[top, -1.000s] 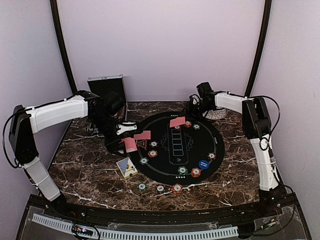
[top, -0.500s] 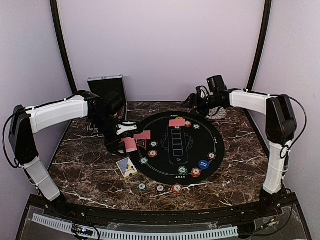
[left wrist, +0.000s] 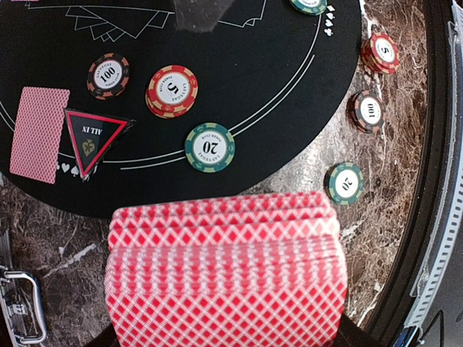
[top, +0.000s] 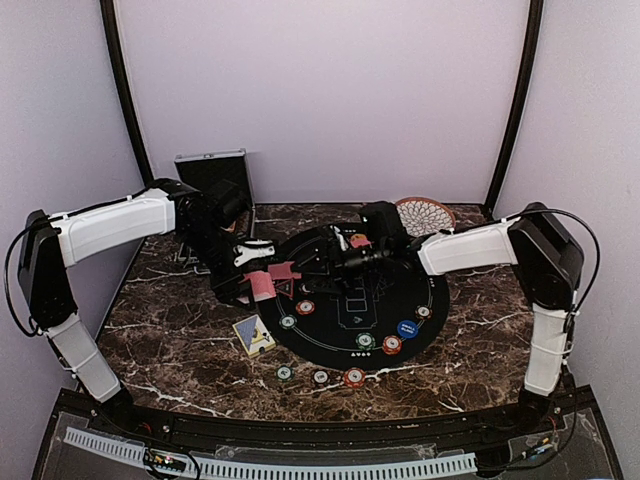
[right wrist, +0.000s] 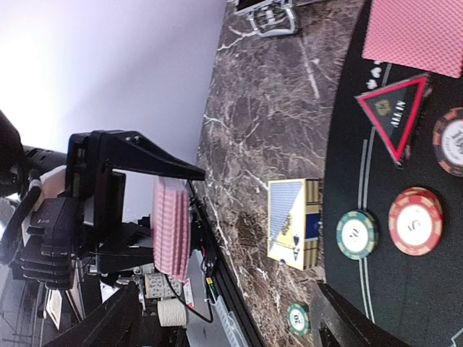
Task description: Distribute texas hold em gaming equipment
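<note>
**Deck Held Ready for Dealing**

The deck of cards (left wrist: 224,278) is clamped by the left gripper (top: 243,281) above the table (top: 160,340), left of centre. The right gripper (right wrist: 228,293) is spread wide and appears empty. Cards are judged light, thin and slick, so a single one is best pinched at an exposed edge.

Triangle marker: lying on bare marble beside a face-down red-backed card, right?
No. The left wrist view shows the triangle marker on the black mat, not marble. The face-down red-backed card does lie beside it.
</note>
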Robot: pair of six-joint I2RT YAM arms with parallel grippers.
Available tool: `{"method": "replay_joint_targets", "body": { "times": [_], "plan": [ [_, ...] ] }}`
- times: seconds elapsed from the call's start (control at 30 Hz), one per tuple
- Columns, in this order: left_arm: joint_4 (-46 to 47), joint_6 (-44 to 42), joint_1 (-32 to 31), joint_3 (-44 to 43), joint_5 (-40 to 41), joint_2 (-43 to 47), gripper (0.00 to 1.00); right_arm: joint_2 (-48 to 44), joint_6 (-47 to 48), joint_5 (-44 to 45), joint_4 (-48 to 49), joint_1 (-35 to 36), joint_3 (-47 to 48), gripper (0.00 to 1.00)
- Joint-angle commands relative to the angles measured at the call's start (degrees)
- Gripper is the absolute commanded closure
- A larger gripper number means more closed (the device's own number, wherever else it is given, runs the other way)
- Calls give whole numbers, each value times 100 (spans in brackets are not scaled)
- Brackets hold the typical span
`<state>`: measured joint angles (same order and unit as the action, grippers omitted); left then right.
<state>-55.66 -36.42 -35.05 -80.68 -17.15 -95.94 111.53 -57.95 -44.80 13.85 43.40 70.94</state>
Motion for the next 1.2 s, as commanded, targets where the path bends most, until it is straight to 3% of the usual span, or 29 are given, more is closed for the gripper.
{"method": "replay_joint_targets", "body": {
  "times": [0.0, 0.53, 1.17],
  "plan": [
    [6, 45, 7, -208, -109, 114, 100, 302, -618, -326, 1023, 154, 175, 19],
    [8, 92, 6, -280, -181, 128, 100, 927, -1238, -578, 1696, 527, 681, 21],
    [-30, 83, 7, -338, -233, 84, 100, 1633, -1368, -765, 1593, 752, 1618, 22]
  ]
}}
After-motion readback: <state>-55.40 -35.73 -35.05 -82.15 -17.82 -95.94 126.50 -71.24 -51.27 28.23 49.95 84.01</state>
